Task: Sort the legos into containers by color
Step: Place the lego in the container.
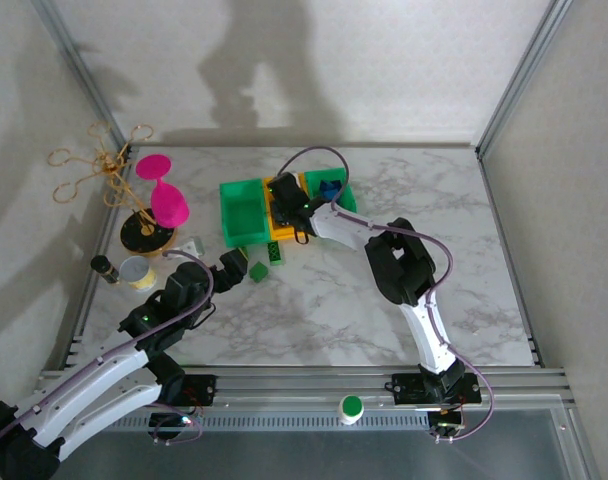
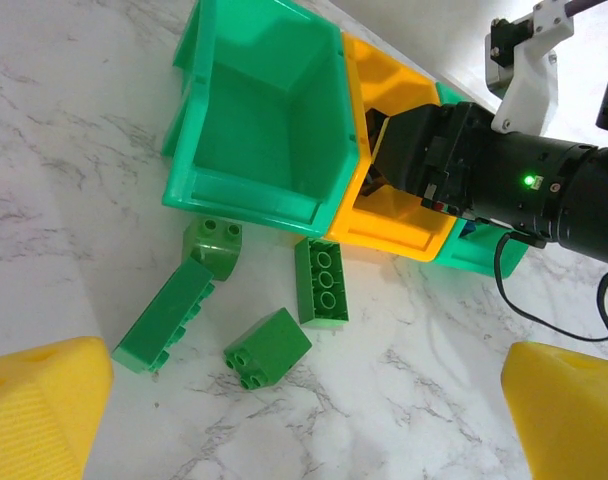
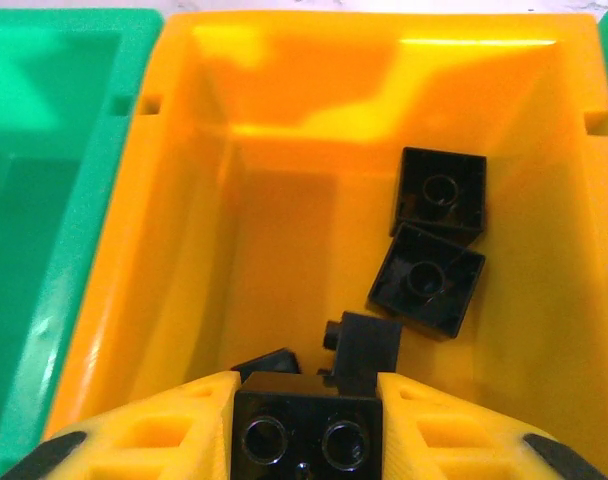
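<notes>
Three containers stand in a row: a left green bin (image 1: 242,210) (image 2: 274,110), an orange-yellow bin (image 1: 281,190) (image 3: 284,150) and a right green bin (image 1: 334,190) holding blue bricks. My right gripper (image 1: 287,212) (image 3: 306,390) hangs over the orange-yellow bin, shut on a black lego (image 3: 304,435). Several black legos (image 3: 426,278) lie in that bin below it. Several green legos (image 2: 329,282) (image 2: 268,347) (image 2: 164,315) lie on the marble just in front of the bins. My left gripper (image 1: 236,270) (image 2: 309,400) hovers open over them, its yellow fingers (image 2: 34,400) wide apart and touching nothing.
A pink cup hangs on a gold wire stand (image 1: 99,165) at the left, with a small can (image 1: 136,272) beside its base. A green round button (image 1: 351,406) sits on the front rail. Metal frame posts bound the table.
</notes>
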Robot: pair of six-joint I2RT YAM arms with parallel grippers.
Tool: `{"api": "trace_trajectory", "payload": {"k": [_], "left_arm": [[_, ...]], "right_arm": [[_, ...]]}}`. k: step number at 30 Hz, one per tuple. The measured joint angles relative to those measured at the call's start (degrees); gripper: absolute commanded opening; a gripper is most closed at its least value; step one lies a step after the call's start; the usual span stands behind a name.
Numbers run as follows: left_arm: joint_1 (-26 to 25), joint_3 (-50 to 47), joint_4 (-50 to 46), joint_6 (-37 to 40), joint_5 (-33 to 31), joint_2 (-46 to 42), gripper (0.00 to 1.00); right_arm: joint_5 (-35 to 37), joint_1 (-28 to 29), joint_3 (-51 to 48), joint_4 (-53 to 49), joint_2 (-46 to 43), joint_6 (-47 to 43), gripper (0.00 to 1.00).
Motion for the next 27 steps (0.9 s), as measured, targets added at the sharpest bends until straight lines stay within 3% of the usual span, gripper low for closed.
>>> {"api": "trace_trajectory", "payload": {"k": [9, 15, 27], "left_arm": [[0.04, 0.00, 0.07, 0.00, -0.04, 0.02, 0.99], [0.04, 0.00, 0.09, 0.00, -0.02, 0.02, 1.00], [0.24, 0.00, 1.42, 1.18, 0.24, 3.23, 1.00]], "right_arm": [[-0.22, -1.20, 1.68, 0.04, 2.14, -0.90, 0.48], [-0.28, -1.20, 1.70, 0.00, 1.84, -1.33, 0.51], [-0.48, -1.20, 1.11, 0.04, -4.33, -1.27, 0.46]]}}
